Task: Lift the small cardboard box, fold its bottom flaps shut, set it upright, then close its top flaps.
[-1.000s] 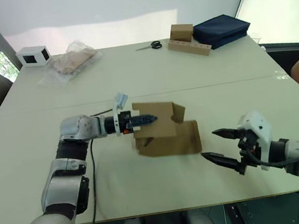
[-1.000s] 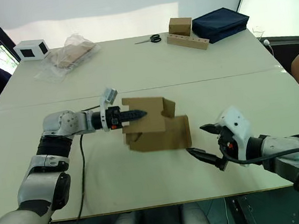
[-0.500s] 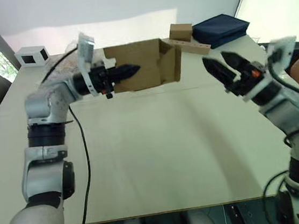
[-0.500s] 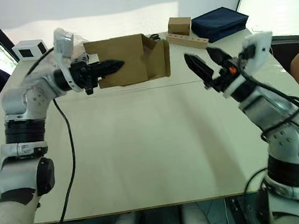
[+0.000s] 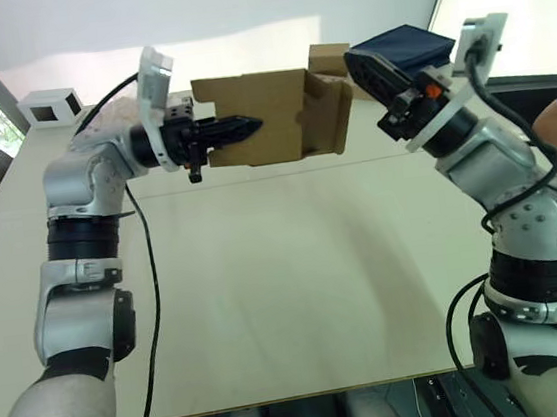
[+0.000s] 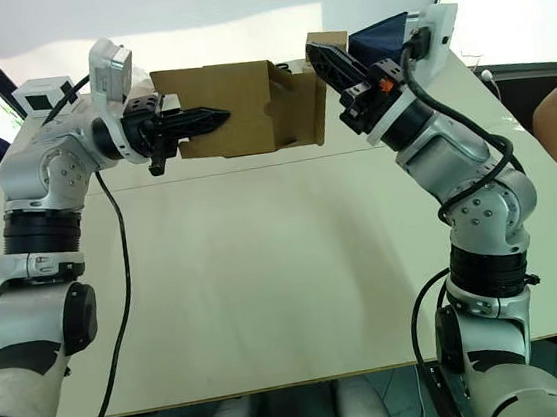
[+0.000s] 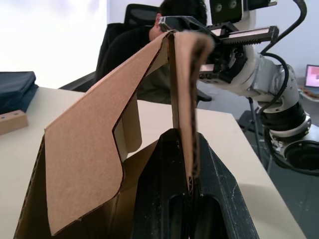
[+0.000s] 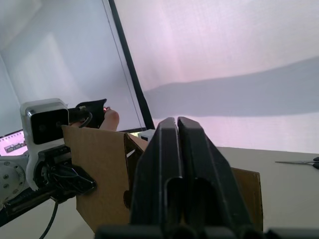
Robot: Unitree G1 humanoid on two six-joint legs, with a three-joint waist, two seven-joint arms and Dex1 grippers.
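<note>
1. Small cardboard box (image 5: 268, 117) is airborne, well above the table (image 5: 295, 267) — a second ago it was held low over the tabletop.
2. Left gripper (image 5: 234, 128) is clamped on the box's side wall; the left wrist view shows the cardboard panel pinched between its two black fingers (image 7: 172, 199). Same grip as before, arm now raised.
3. Right gripper (image 6: 327, 62) has come up from low over the table's near right edge to the box's right end, by the loose flaps (image 5: 333, 112).
4. Its fingers were spread half a second ago — now pressed together, nothing between them.
5. A person (image 7: 149, 50) sits behind.
</note>
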